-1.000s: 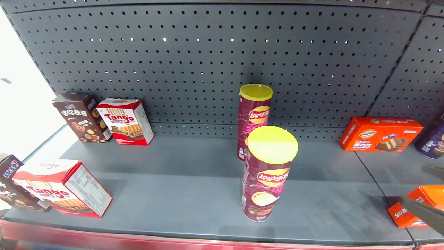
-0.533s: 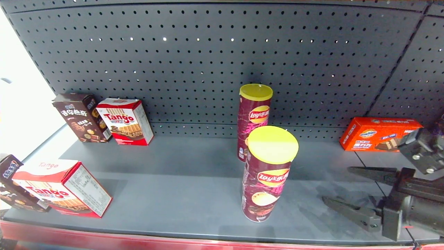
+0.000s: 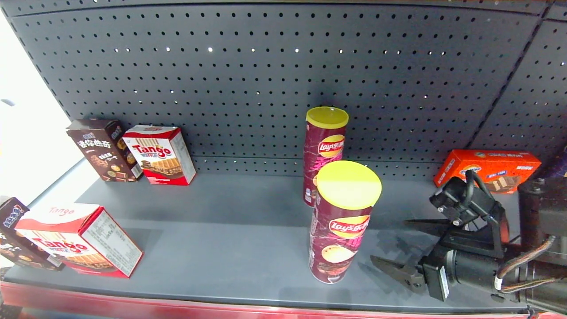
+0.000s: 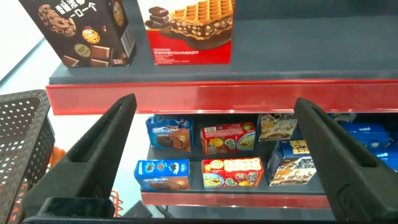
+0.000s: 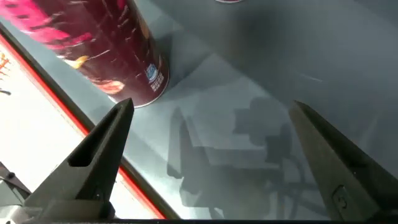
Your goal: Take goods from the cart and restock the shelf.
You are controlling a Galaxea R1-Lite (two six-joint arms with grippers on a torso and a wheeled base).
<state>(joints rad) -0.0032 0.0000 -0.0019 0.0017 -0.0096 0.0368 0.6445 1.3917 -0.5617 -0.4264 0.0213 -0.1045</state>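
Note:
Two maroon chip cans with yellow lids stand upright on the grey shelf, the front can nearer the edge and the back can by the pegboard. My right gripper is open, low over the shelf just right of the front can and apart from it. The right wrist view has the same can's base beyond the open right gripper. My left gripper is open and holds nothing, below the shelf's red front edge, with the black cart basket beside it.
A brown cookie box and a red wafer box stand at the back left. Another wafer box and a dark box sit at the front left. An orange box lies back right. Lower shelves hold small boxes.
My right arm has come in from the right edge and moved left along the shelf towards the front can, gripper open. The cans and boxes have not moved.

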